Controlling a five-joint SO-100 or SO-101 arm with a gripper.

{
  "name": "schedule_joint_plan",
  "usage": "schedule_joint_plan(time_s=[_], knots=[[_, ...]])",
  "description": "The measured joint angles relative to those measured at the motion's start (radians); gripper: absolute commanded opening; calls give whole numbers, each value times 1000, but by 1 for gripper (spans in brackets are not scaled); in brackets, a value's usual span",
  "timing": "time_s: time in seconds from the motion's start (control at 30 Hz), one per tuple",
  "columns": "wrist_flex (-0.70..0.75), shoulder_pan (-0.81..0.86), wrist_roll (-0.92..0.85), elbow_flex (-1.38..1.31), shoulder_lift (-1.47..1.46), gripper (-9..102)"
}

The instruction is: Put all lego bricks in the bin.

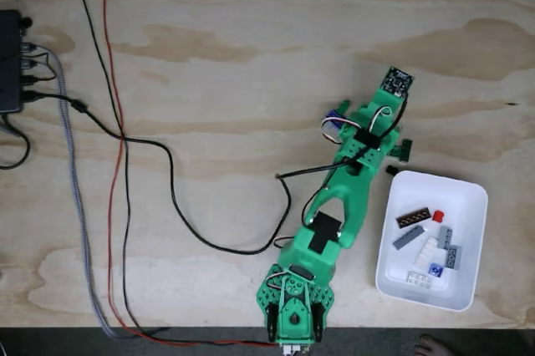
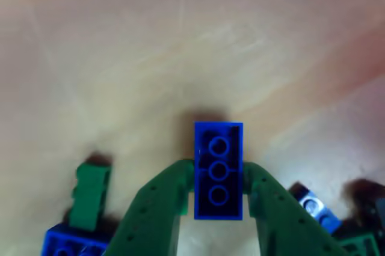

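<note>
One blue brick (image 2: pixel 218 170) sat clamped in the gripper (image 2: pixel 218 193), just beside the bin (image 1: pixel 468 193).
Several bricks (image 1: pixel 428 243) already lay in the bin; next move, I judged: carry over its rim, release.

One bin (image 1: pixel 473 243); about seven lego bricks (image 1: pixel 426 243) inside.

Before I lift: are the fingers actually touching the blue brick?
Touching. In the other view, the blue brick sits upside down between the green fingers, both pressing its long sides with no gap showing.
</note>
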Motion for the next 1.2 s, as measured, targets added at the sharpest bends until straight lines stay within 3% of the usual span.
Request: schedule_joint_plan(time_s=[0.13, 0.23, 0.4, 0.5, 0.6, 0.63, 0.73, 0.8, 0.87, 1.07, 1.2], knots=[[32, 9, 52, 44, 299, 0], [172, 103, 20, 18, 552, 0], [391, 520, -126, 67, 992, 0], [385, 747, -224, 241, 1077, 0], [255, 891, -311, 456, 1068, 25], [207, 905, -318, 523, 1074, 29], [52, 910, -327, 606, 1029, 31], [21, 862, -259, 560, 966, 31], [104, 765, -178, 453, 893, 31], [538, 390, 100, -25, 635, 30], [660, 169, 212, -135, 517, 28]])
